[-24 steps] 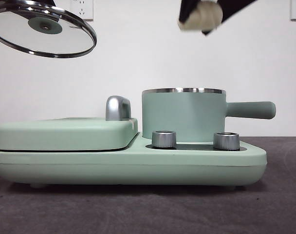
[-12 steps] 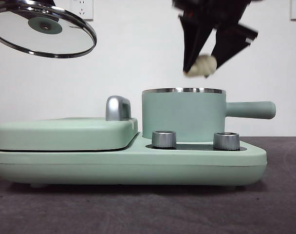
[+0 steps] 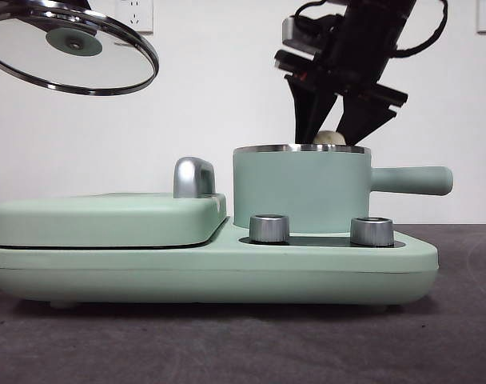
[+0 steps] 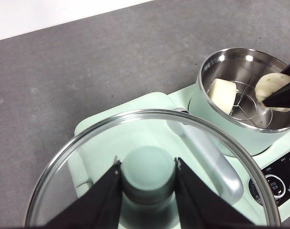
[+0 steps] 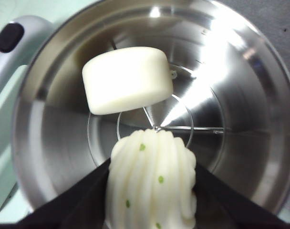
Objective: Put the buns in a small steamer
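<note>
The small steamer (image 3: 299,188) is a mint-green pot with a steel rim, standing on the right of the cooker base. One of the buns, smooth and blocky (image 5: 128,78), lies on the rack inside the steamer (image 4: 221,121). My right gripper (image 5: 152,167) is shut on the ridged bun (image 5: 152,191) with green specks. In the front view this gripper (image 3: 327,140) hangs at the steamer's mouth, the ridged bun (image 3: 329,138) just showing over the rim. The glass lid (image 3: 71,48) is held high at the left, my left gripper (image 4: 147,164) shut on its green knob (image 4: 147,174).
The flat mint-green griddle cover (image 3: 107,220) with its chrome handle (image 3: 193,176) lies left of the pot. Two steel dials (image 3: 268,228) (image 3: 372,231) stand in front of it. The pot's long handle (image 3: 411,180) points right. The dark table (image 3: 459,320) surrounds the base.
My right gripper has come down with the ridged bun from the top of the front view to the steamer's rim. The lid has stayed where it was.
</note>
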`<state>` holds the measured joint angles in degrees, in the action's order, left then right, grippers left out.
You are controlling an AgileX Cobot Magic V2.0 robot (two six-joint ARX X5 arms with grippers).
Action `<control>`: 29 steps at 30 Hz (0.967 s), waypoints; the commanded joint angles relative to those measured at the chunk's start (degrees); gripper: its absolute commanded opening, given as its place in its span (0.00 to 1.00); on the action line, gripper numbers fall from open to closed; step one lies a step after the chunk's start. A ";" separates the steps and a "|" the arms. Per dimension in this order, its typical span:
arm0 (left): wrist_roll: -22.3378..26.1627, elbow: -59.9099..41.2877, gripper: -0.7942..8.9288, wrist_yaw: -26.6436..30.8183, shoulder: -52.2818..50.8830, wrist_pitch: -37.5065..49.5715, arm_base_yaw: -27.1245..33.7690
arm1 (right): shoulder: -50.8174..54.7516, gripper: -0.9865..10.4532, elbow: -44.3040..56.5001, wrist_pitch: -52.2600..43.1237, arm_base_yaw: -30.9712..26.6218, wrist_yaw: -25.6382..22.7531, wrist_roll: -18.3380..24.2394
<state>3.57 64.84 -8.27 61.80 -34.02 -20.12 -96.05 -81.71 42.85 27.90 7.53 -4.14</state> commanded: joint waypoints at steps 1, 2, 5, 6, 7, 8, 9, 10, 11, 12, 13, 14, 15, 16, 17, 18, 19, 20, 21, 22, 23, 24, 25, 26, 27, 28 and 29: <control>-0.20 0.87 0.09 -0.11 0.04 1.90 -0.20 | -2.03 0.30 -1.40 -0.90 0.31 0.15 1.86; -0.22 0.87 0.09 -0.11 0.04 1.90 -0.20 | -2.38 0.31 -1.40 -1.16 0.33 0.20 1.90; -0.63 0.87 0.09 -0.11 0.04 1.86 -0.20 | -2.56 0.38 -1.40 -1.99 0.33 0.17 2.05; -0.87 0.87 0.09 -0.11 0.04 1.86 -0.20 | -2.51 0.40 -1.44 -2.62 0.33 0.20 2.03; -0.87 0.87 0.09 -0.11 0.04 1.86 -0.20 | -2.51 0.41 -1.77 -2.71 0.33 0.20 2.03; -0.87 0.87 0.09 -0.11 0.04 1.84 -0.20 | -2.51 0.41 -2.23 -2.58 0.31 0.20 2.05; -0.87 0.87 0.09 -0.11 0.04 1.84 -0.20 | -2.51 0.41 -2.93 -2.32 0.31 0.20 2.08; -0.87 0.87 0.09 -0.11 0.04 1.84 -0.20 | -2.29 0.41 -3.98 -1.51 0.33 0.17 2.08; -0.87 0.87 0.09 -0.11 0.04 1.84 -0.20 | -1.84 0.41 -5.07 -0.50 0.33 0.15 2.05; -0.87 0.87 0.09 -0.11 0.04 1.84 -0.20 | -0.81 0.41 -5.84 -0.31 0.33 0.15 2.05; -0.87 0.87 0.09 -0.11 0.04 1.81 -0.20 | 0.61 0.41 -5.88 -0.83 0.37 0.17 2.05; -0.87 0.87 0.09 -0.11 0.04 1.81 -0.20 | 2.71 0.41 -5.73 -1.53 0.48 0.09 2.05; -0.87 0.87 0.09 -0.11 0.04 1.81 -0.20 | 4.48 0.41 -5.18 -2.71 0.55 -0.15 2.05; -0.87 0.87 0.09 -0.11 0.04 1.79 -0.20 | 6.78 0.41 -3.67 -5.11 0.87 -0.33 2.05; -0.85 0.87 0.09 -0.11 0.04 1.70 -0.20 | 8.98 0.41 -1.57 -8.00 1.27 -0.57 2.03; -0.83 0.87 0.09 -0.11 0.04 1.44 -0.20 | 11.91 0.41 2.03 -12.52 1.68 -1.20 1.97; -0.83 0.87 0.09 -0.11 0.04 1.22 -0.20 | 14.56 0.41 5.53 -16.24 2.03 -1.86 1.62; -0.85 0.87 0.09 -0.11 0.04 0.98 -0.20 | 17.86 0.41 10.19 -20.68 2.45 -2.29 0.85; -0.85 0.87 0.09 -0.11 0.04 0.77 -0.20 | 20.48 0.41 14.08 -24.13 2.84 -2.71 0.13; -0.85 0.87 0.09 -0.11 0.04 0.61 -0.20 | 22.56 0.41 17.07 -26.67 3.13 -3.06 -0.04; -0.85 0.87 0.09 -0.11 0.04 0.52 -0.20 | 24.24 0.41 19.54 -28.50 3.34 -3.10 -0.13; -0.85 0.87 0.09 -0.11 0.04 0.44 -0.20 | 26.18 0.41 22.21 -30.42 3.50 -3.13 -0.33; -0.85 0.87 0.09 -0.11 0.04 0.44 -0.20 | 27.71 0.41 24.24 -31.41 3.54 -3.10 -0.42; -0.85 0.87 0.09 -0.11 0.04 0.42 -0.20 | 29.51 0.41 26.45 -32.15 3.54 -3.13 -0.46; -0.85 0.87 0.09 -0.11 0.04 0.42 -0.20 | 31.21 0.41 28.35 -32.26 3.54 -3.13 -0.44; -0.85 0.87 0.09 -0.11 0.04 0.42 -0.20 | 32.92 0.41 30.10 -32.06 3.52 -3.23 -0.46; -0.85 0.87 0.09 -0.11 0.04 0.42 -0.20 | 34.58 0.41 31.67 -31.71 3.52 -3.37 -0.52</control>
<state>3.16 64.86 -8.27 61.80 -34.94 -20.12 -62.19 -50.63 11.49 31.07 4.40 -3.62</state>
